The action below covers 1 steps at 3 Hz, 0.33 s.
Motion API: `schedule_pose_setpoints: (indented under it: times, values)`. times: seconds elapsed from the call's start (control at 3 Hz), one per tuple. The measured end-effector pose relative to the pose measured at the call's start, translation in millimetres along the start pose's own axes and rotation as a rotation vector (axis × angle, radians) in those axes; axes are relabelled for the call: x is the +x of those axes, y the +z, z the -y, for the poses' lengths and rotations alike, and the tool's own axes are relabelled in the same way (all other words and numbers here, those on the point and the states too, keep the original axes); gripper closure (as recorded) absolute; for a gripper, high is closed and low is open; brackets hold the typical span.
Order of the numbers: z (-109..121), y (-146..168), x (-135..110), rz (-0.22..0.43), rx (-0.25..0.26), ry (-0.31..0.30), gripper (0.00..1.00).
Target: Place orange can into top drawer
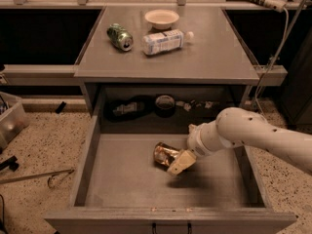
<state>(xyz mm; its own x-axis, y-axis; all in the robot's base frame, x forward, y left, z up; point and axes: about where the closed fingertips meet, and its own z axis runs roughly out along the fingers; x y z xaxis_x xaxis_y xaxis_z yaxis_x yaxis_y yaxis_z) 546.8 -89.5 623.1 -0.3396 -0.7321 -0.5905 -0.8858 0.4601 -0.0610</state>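
The orange can (164,153) lies on its side inside the open top drawer (122,189), near the middle of its flat grey bottom. My gripper (176,162) reaches in from the right, down in the drawer. Its pale fingers (181,161) are around the can's right end and are open. The white arm behind it crosses the drawer's right side. Two small dark handle fittings show on the drawer's front edge.
On the table top (214,57) lie a green can (120,36), a white-labelled clear bottle (165,41) and a pale bowl (162,18). Dark clutter (146,106) sits at the back of the drawer opening. A clear bin (9,121) stands on the floor at left.
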Motion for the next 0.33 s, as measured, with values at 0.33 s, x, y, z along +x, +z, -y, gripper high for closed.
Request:
schedule_pose_setpoints:
  times: [0.33]
  values:
    - [0.0,0.0,0.0,0.0,0.0,0.0,0.0]
